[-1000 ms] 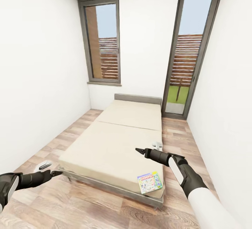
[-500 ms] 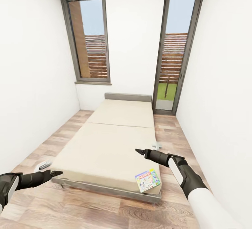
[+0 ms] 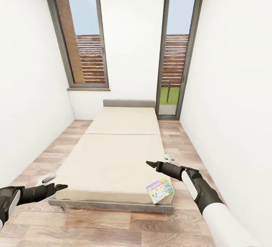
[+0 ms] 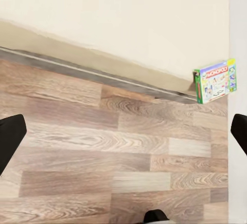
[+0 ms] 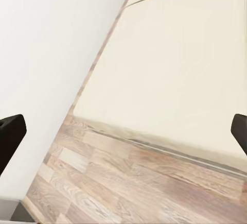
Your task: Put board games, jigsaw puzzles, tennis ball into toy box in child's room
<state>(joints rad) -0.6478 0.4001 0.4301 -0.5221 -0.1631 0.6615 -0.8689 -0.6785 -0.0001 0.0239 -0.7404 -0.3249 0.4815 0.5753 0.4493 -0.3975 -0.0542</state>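
From where I stand at the foot of the bed, one board game lies flat on the mattress at about 5 o'clock, right at the near corner, its edge close to the drop. It is a thin printed box with red lettering on white and green. I judge it light and stiff, probably with a slick printed face, so a pinch from above would find nothing to bite. The better hold looks to be across its thin edge, where the corner sits near the rim of the mattress; the soft top may also give under a finger pressed beside it.

The right gripper hangs over the mattress just at 11 o'clock from the box, apart from it, its tips looking drawn to a point in the head view, though the wrist view shows a dark finger at each side with a wide gap between, so I take it as apart and empty. The left gripper hovers at 8 o'clock by the near left corner of the bed, also spread in its own wrist view, holding nothing.

Room is tight: white walls close in both sides, leaving plank floor strips along the bed. A small pale shape shows at the bed's right side, and another at the left; they are parts of my own arms.
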